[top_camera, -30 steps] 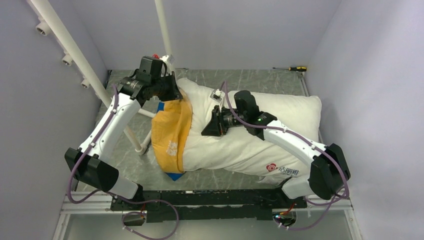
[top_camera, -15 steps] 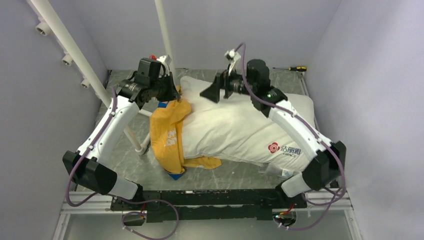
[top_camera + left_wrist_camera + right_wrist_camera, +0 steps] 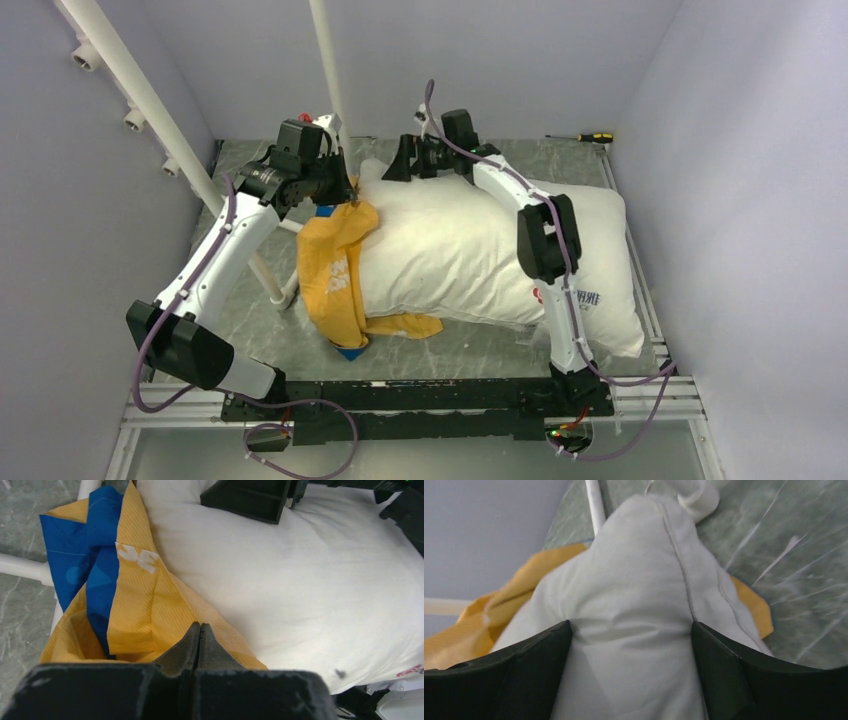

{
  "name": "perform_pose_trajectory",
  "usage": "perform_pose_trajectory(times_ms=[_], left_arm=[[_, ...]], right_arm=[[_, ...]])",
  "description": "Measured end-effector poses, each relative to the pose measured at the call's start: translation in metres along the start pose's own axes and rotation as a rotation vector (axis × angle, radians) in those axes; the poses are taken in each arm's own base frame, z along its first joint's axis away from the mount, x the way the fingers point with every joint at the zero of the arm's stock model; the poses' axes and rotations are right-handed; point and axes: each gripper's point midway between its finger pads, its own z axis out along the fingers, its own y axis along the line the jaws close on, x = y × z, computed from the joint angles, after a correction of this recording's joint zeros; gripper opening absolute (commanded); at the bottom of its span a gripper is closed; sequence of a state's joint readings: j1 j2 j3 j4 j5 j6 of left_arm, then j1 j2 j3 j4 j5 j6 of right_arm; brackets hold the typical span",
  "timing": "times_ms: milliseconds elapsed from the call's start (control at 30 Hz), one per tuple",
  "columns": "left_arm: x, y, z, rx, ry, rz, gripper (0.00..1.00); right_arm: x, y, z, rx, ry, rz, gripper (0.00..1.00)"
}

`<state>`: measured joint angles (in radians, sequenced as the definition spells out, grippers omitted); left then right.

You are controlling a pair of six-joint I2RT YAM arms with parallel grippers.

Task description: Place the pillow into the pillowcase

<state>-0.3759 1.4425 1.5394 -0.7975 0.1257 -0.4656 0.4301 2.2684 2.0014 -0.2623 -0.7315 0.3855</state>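
Observation:
The plump white pillow [image 3: 450, 250] lies across the table, its red logo near the right arm. The yellow-orange and blue pillowcase [image 3: 335, 265] is bunched over the pillow's left end. My left gripper [image 3: 350, 195] is shut on a yellow fold of the pillowcase [image 3: 140, 605], with the jaw tips [image 3: 200, 626] pressed together right beside the pillow [image 3: 310, 590]. My right gripper [image 3: 400, 160] is open at the pillow's far left corner. In the right wrist view the piped corner of the pillow [image 3: 639, 595] bulges between the spread fingers of that gripper [image 3: 631, 630].
A white pipe frame [image 3: 270, 275] stands at the left beside the pillowcase, and a vertical white pole [image 3: 325, 60] rises behind it. A screwdriver [image 3: 585, 137] lies at the back right. Grey walls close in on three sides of the marble table [image 3: 480, 350].
My right gripper opened and swung from the pillow's middle up to its far left corner. The pillow shifted and a yellow flap slid out underneath. The left gripper kept its hold.

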Motion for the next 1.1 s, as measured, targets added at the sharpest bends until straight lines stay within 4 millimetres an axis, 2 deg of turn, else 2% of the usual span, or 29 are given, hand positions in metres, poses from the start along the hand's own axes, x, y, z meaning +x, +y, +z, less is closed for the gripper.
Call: perform_pose_trajectory(times_ms=[33,100,167,200,367,433,567,700,767,867,1000,1100], left_arm=[[0.001,0.004,0.001,-0.012,-0.001,-0.001,0.0],[0.002,0.007,0.003,-0.023,0.0,-0.005,0.0],[0.003,0.013,0.004,-0.035,0.003,-0.012,0.0],[0.003,0.015,0.004,-0.04,0.004,-0.016,0.0],[-0.003,0.022,0.004,-0.051,-0.015,-0.029,0.0],[-0.008,0.024,0.005,-0.056,-0.031,-0.033,0.0],[-0.016,0.031,0.004,-0.071,-0.061,-0.041,0.0],[-0.021,0.036,0.002,-0.071,-0.092,-0.039,0.0],[-0.021,0.036,0.0,-0.054,-0.108,-0.029,0.0],[-0.021,0.028,-0.006,0.003,-0.133,-0.003,0.0],[-0.03,0.004,-0.021,0.126,-0.184,0.032,0.0],[-0.037,-0.016,-0.039,0.22,-0.227,0.06,0.0]], right_arm=[[0.013,-0.006,0.008,-0.034,0.036,0.044,0.74],[0.027,-0.008,0.014,-0.084,0.078,0.096,0.35],[0.033,-0.005,0.012,-0.133,0.101,0.121,0.03],[0.033,-0.001,0.009,-0.153,0.105,0.122,0.0],[0.045,0.024,-0.02,-0.2,0.125,0.119,0.0],[0.045,0.043,-0.035,-0.218,0.12,0.086,0.0],[0.043,0.095,-0.072,-0.279,0.101,0.0,0.0],[0.051,0.129,-0.095,-0.314,0.097,-0.069,0.0],[0.058,0.136,-0.098,-0.315,0.109,-0.093,0.0],[0.073,0.142,-0.091,-0.302,0.147,-0.118,0.0],[0.095,0.153,-0.08,-0.303,0.204,-0.142,0.0],[0.101,0.161,-0.077,-0.314,0.224,-0.16,0.0]])
